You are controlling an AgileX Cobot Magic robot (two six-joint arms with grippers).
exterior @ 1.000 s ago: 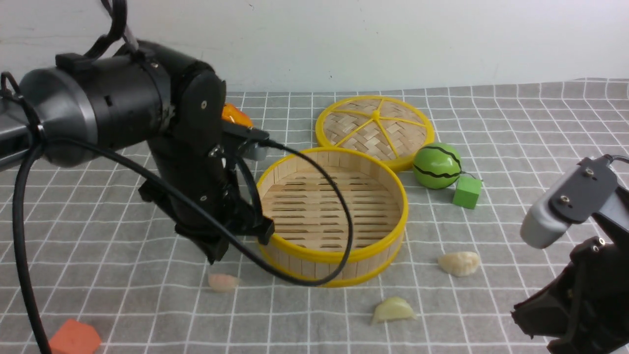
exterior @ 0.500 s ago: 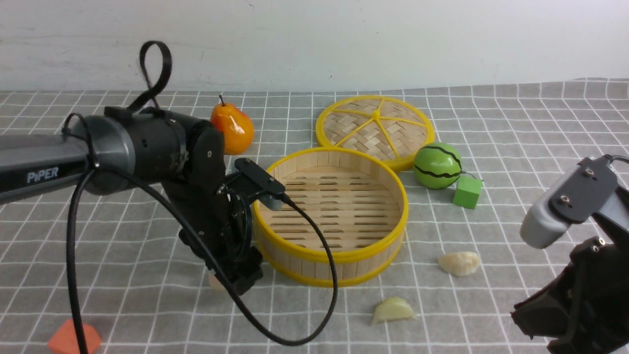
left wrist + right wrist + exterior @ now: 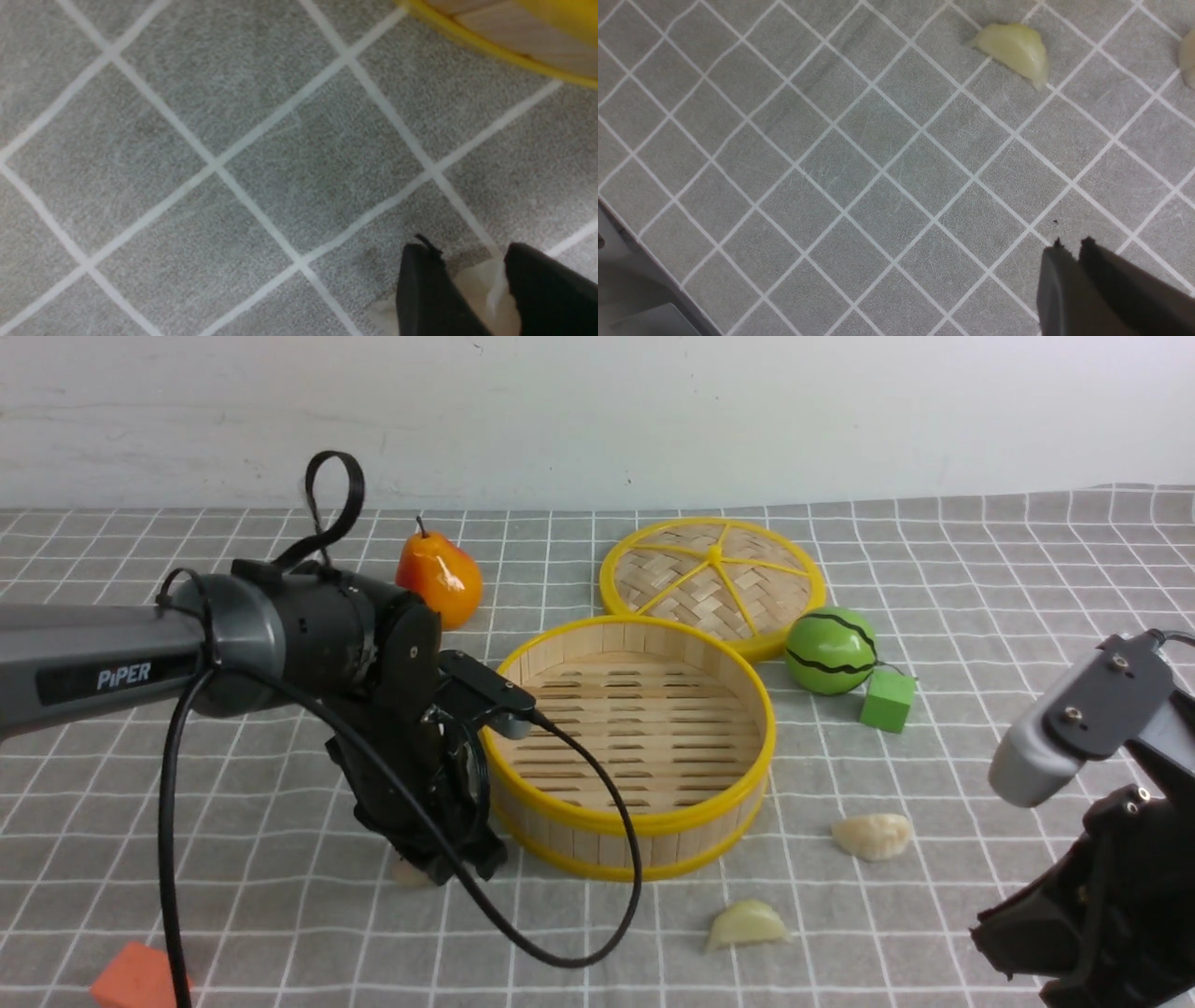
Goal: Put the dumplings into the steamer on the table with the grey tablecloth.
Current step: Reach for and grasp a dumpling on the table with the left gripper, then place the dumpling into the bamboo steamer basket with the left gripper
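The steamer (image 3: 644, 821) stands mid-table on the grey tablecloth (image 3: 980, 579), with nothing in it. My left gripper (image 3: 439, 870) is down at the cloth just left of the steamer. Its fingers are closing on a cream dumpling (image 3: 472, 289) that still rests on the cloth; a bit of it shows in the front view (image 3: 408, 874). Two more dumplings lie in front of the steamer to the right, one pale (image 3: 873, 835) and one yellowish (image 3: 747, 926). My right gripper (image 3: 1073, 242) is shut and empty above the cloth, short of the yellowish dumpling (image 3: 1013, 49).
The woven lid (image 3: 714, 574) lies behind the steamer. A green striped ball (image 3: 831, 651) and a green cube (image 3: 887, 700) sit to the steamer's right. An orange pear (image 3: 441, 579) is at the back left, an orange cube (image 3: 135, 980) at the front left. The left arm's cable (image 3: 579, 952) loops before the steamer.
My left arm came down and forward from beside the steamer to the dumpling at its left, and its fingers now sit on it. The right arm has not moved.
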